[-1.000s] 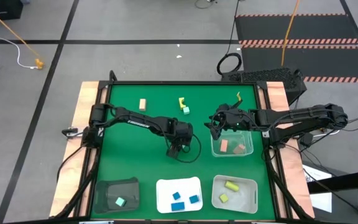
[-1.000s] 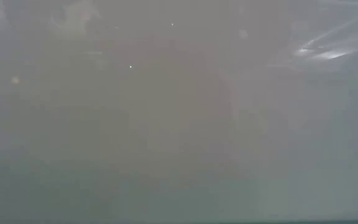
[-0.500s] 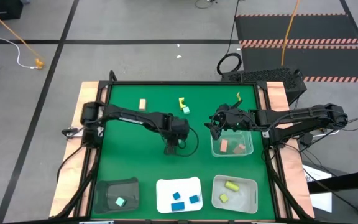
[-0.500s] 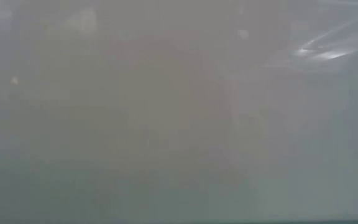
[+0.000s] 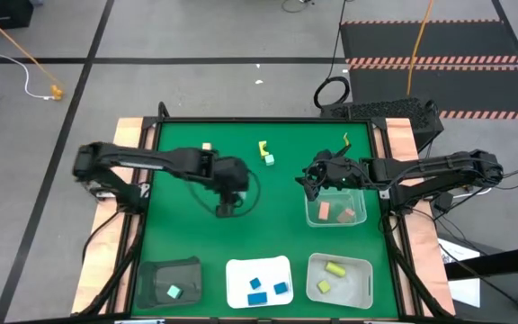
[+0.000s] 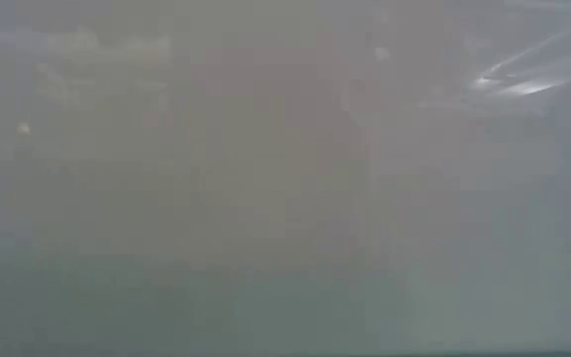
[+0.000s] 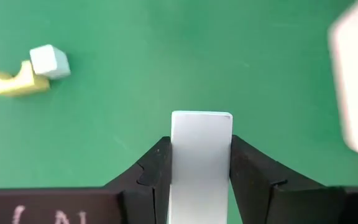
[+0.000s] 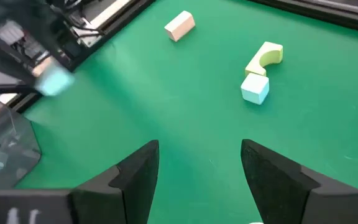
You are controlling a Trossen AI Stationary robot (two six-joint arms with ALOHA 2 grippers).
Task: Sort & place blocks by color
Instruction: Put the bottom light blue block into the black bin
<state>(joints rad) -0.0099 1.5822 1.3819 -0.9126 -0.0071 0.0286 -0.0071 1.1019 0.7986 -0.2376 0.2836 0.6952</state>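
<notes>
While the low view is fogged out and shows nothing usable, the rest reads fine. Left gripper [image 7: 201, 168] over mid-table, pinching a pale mint bar [image 7: 201, 155], its lower end cut off. Right gripper [image 8: 201, 168] spread, empty, above the clear bin [image 5: 360, 196] holding two tan blocks [image 5: 335, 213].

Loose on the mat: one tan block [image 5: 207, 148], one yellow arch block [image 8: 264, 57] touching one mint cube [image 8: 255, 88].

Front row: dark tray [image 5: 151, 279] one mint block [image 5: 174, 292]; white tray [image 5: 236, 270] three blue blocks [image 5: 259, 290]; clear tray [image 5: 362, 270] two yellow blocks [image 5: 329, 275].
</notes>
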